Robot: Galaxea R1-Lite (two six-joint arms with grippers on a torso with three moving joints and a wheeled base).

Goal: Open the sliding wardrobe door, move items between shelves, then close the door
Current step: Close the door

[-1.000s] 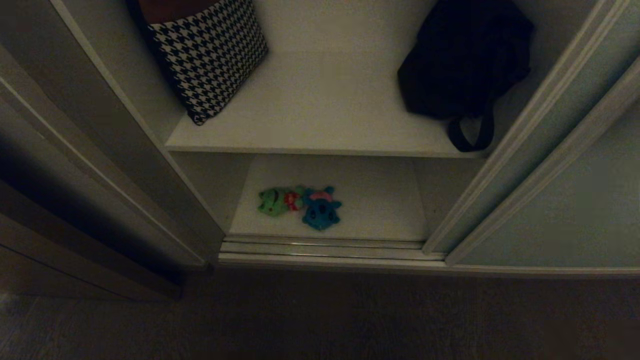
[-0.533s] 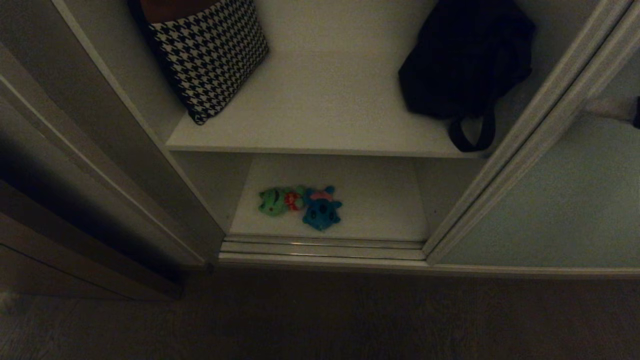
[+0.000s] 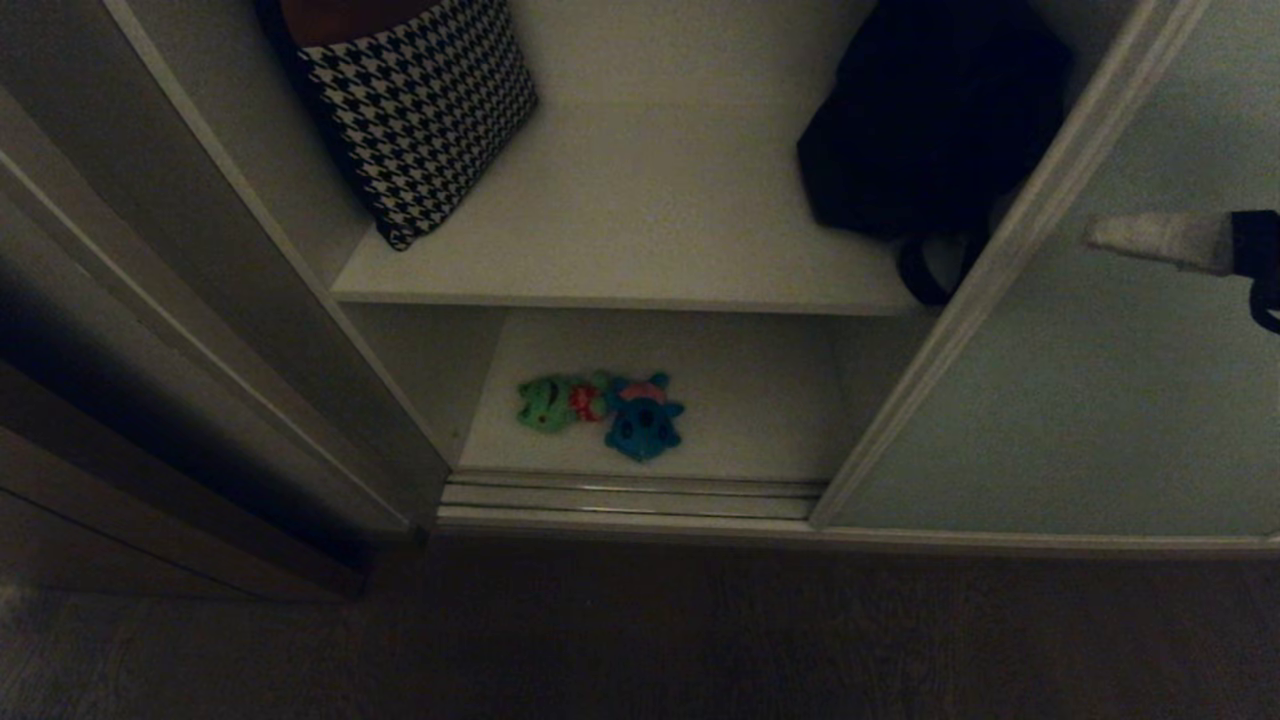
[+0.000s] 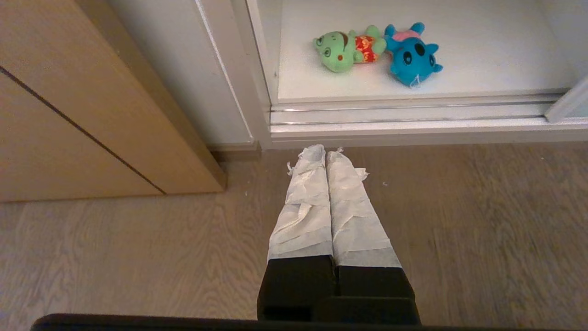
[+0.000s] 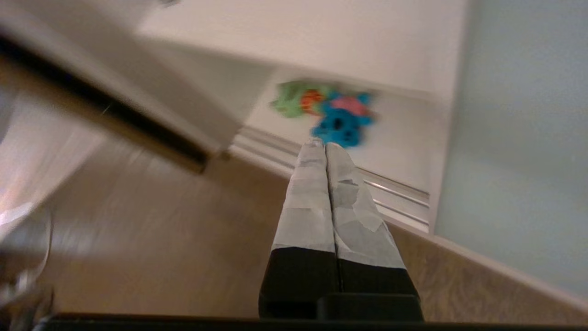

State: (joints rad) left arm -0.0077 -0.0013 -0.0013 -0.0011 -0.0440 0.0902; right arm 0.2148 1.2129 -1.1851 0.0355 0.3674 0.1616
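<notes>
Two plush toys lie touching on the lower shelf point(image 3: 760, 400), near its front edge: the green toy point(image 3: 548, 403) on the left, the blue toy point(image 3: 641, 418) on the right. The upper shelf point(image 3: 640, 230) carries a houndstooth cushion point(image 3: 420, 110) at far left and a black bag point(image 3: 925, 120) at far right. The sliding door point(image 3: 1090, 400) stands on the right, its pale frame edge partly covering the bag, with the wardrobe opening exposed. The right claw point(image 3: 1100, 232) is raised in front of the door panel, fingers pressed together, holding nothing. The left claw point(image 4: 324, 154) hangs low over the wooden floor point(image 4: 459, 220), fingers pressed together and empty.
</notes>
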